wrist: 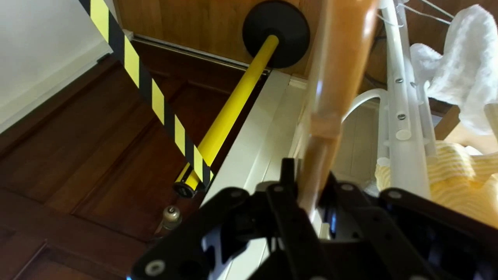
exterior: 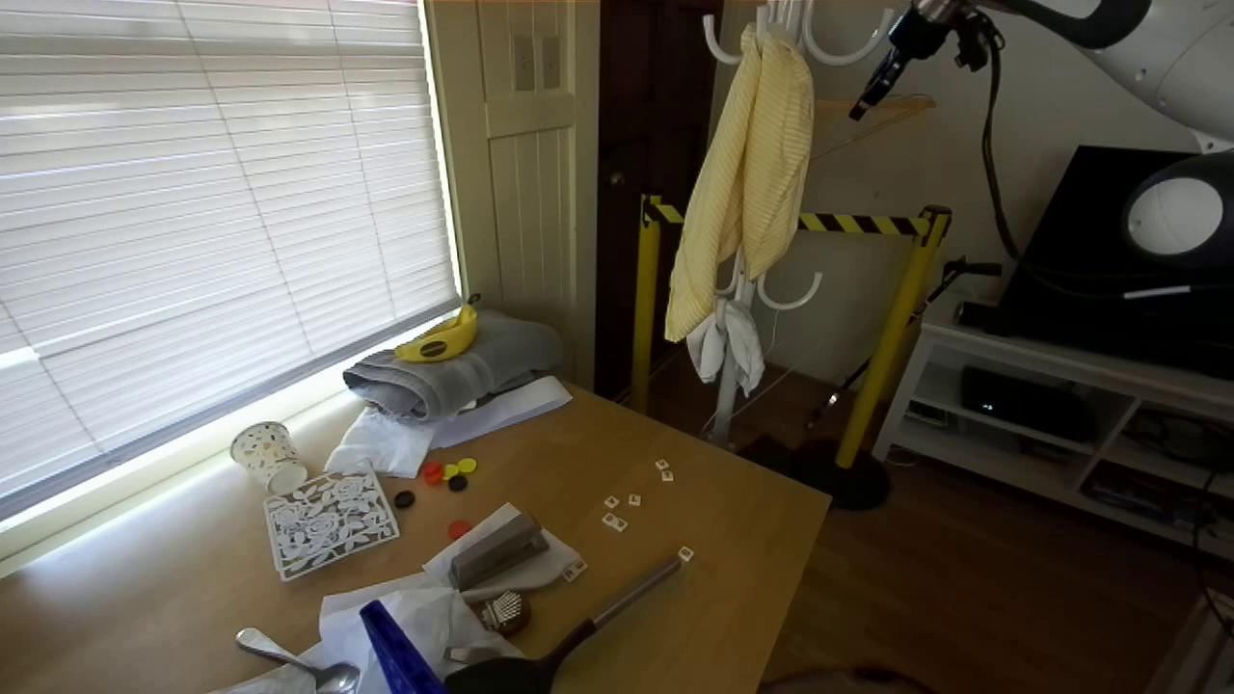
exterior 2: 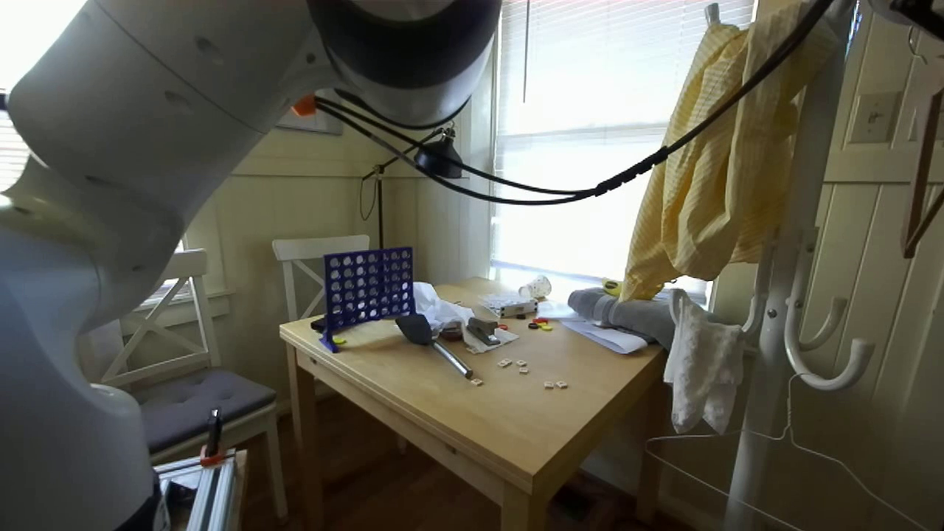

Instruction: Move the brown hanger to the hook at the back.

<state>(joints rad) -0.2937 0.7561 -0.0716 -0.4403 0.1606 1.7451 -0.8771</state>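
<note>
The brown hanger [wrist: 334, 85] is a thin brown wooden hanger running up between my fingers in the wrist view. My gripper [wrist: 310, 179] is shut on it. In an exterior view the gripper [exterior: 860, 108] points down and left, with the hanger [exterior: 906, 103] beside the white coat stand. In an exterior view only part of the hanger [exterior 2: 920, 177] shows at the right edge. The stand has white upper hooks [exterior: 848, 58] and lower hooks [exterior: 795, 301]. The hanger appears apart from the stand; its metal hook is hidden in the wrist view.
A yellow garment [exterior: 762, 145] hangs on the stand [wrist: 406, 155], with a white cloth [exterior 2: 704, 361] lower down. A wire hanger [exterior 2: 788, 428] hangs from a lower hook. A yellow post [wrist: 233, 109] with striped tape stands nearby. A cluttered wooden table [exterior: 733, 578] is in front.
</note>
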